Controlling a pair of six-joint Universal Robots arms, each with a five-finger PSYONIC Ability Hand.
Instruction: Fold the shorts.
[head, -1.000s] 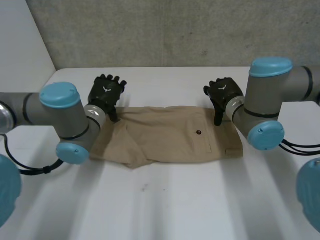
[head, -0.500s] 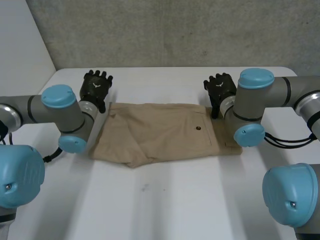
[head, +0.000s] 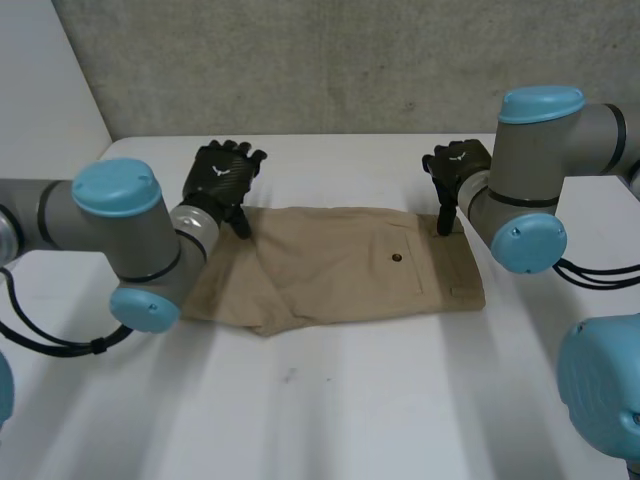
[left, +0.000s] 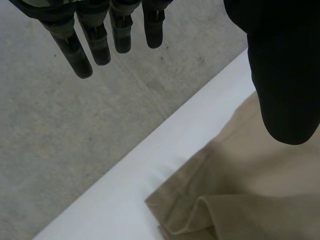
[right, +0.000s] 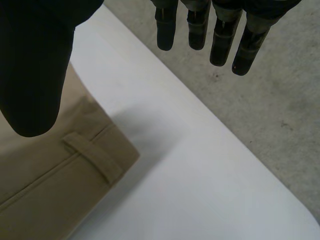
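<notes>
The left hand (head: 225, 188), with a small white mark (head: 216, 172) on its back, is hanging over the far left corner of the tan shorts (head: 340, 265), its fingers (left: 96, 40) spread and holding nothing. The shorts are lying flat on the white surface (head: 350, 400), with much free room in front. The right hand (head: 455, 170) is hanging over their far right corner, its fingers (right: 220, 45) spread too.

A white worktop (head: 330, 400) spreads across the scene, smooth and matte. A small dark speck (head: 290, 376) sits on it, near the middle and towards the near side. Behind the far edge rises a grey concrete wall (head: 350, 60), mottled and pitted with faint marks. At the far left a pale, plain panel (head: 40, 90) stands beside that wall. In both wrist views rough grey concrete lies beyond the worktop's white edge, and the right wrist view shows a rounded corner.
</notes>
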